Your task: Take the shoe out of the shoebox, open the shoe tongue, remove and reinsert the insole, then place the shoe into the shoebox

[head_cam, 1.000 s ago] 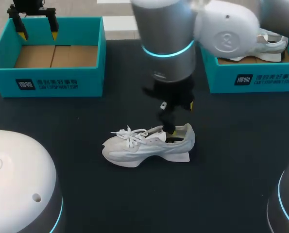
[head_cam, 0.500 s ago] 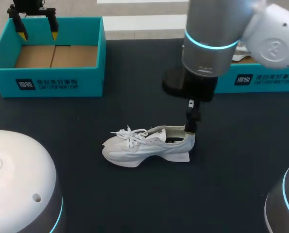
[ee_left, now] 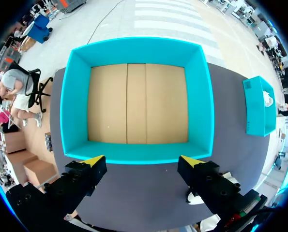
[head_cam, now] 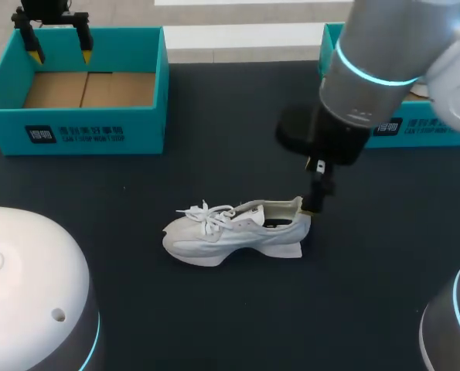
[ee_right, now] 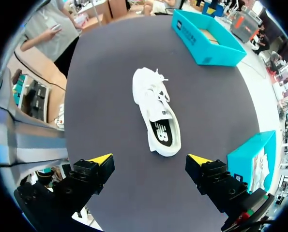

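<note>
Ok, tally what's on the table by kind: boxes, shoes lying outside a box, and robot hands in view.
Boxes: 2, the left box and the right box
Shoes outside a box: 1, the white shoe
Hands: 2, the left hand and the right hand
Total: 5

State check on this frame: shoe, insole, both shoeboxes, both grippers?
shoe: upright on the table, outside both boxes
insole: inside the shoe
left shoebox: open, empty
right shoebox: open, something white inside
left gripper: open, above the left shoebox
right gripper: open, empty, by the shoe's heel
</note>
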